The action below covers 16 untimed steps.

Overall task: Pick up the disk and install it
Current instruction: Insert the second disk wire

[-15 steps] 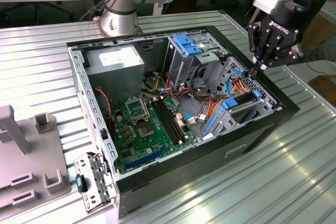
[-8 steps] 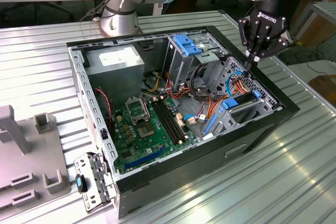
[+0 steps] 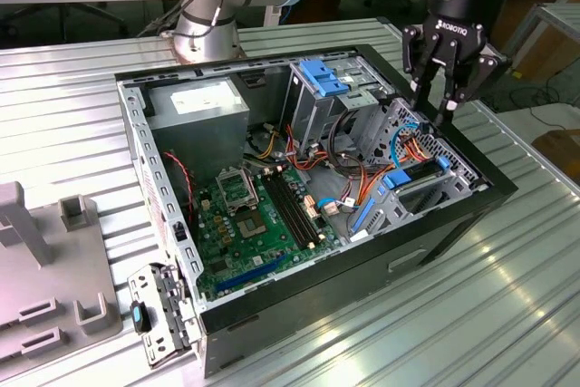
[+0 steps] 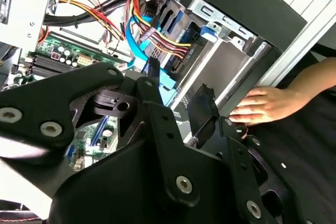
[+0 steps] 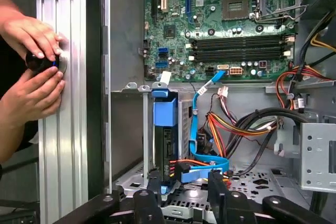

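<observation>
The disk stands on edge in the drive bay at the case's front corner, in its bright blue carrier, with a blue data cable and orange-black power leads running to its end. In the exterior view the disk lies low on the case's right side. My gripper hangs above that bay, open, with nothing between its black fingers. It is apart from the disk. In the second wrist view my gripper points down at the blue carrier.
Another blue carrier sits atop the cage at the case's far edge in the exterior view. The green motherboard and loose cables fill the case floor. A person's hands hold a dark knob on the ribbed table beside the case. A grey fixture stands at the exterior view's left.
</observation>
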Tool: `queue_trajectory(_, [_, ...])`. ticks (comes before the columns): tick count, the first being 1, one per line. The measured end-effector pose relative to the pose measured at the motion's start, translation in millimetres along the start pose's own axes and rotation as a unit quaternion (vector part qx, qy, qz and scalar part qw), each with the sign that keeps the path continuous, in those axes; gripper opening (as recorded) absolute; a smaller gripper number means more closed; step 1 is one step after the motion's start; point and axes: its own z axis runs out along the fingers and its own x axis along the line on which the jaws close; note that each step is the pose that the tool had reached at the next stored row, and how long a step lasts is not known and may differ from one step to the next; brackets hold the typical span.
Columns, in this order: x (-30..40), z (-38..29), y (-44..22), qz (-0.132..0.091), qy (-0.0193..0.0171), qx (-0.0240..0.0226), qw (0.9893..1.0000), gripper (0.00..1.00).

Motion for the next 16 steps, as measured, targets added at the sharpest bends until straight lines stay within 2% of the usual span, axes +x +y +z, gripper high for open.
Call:
queue_trajectory(2, [-4.8,5.1,0.1,-0.001,0.0060,0.0004,1.0000,0.49])
queue_trajectory(3, [-6.4,7.9,0.1,-0.001,0.0071,0.0004,1.0000,0.49])
queue_trajectory(6, [-8.2,13.7,0.2,-0.001,0.0074,0.0005,1.0000,0.47])
queue_trajectory(7, [-8.7,15.4,0.2,-0.001,0.0077,0.0007,1.0000,0.40])
queue_trajectory(8, [-9.0,16.3,0.3,-0.001,0.0082,0.0009,1.0000,0.40])
queue_trajectory(11, [-9.5,17.8,0.3,-0.001,0.0132,0.0020,0.9999,0.22])
queue_trajectory(12, [-9.5,17.8,0.3,-0.001,0.0136,0.0020,0.9999,0.16])
queue_trajectory(16, [-8.4,18.4,0.3,-0.001,0.0135,0.0024,0.9999,0.16])
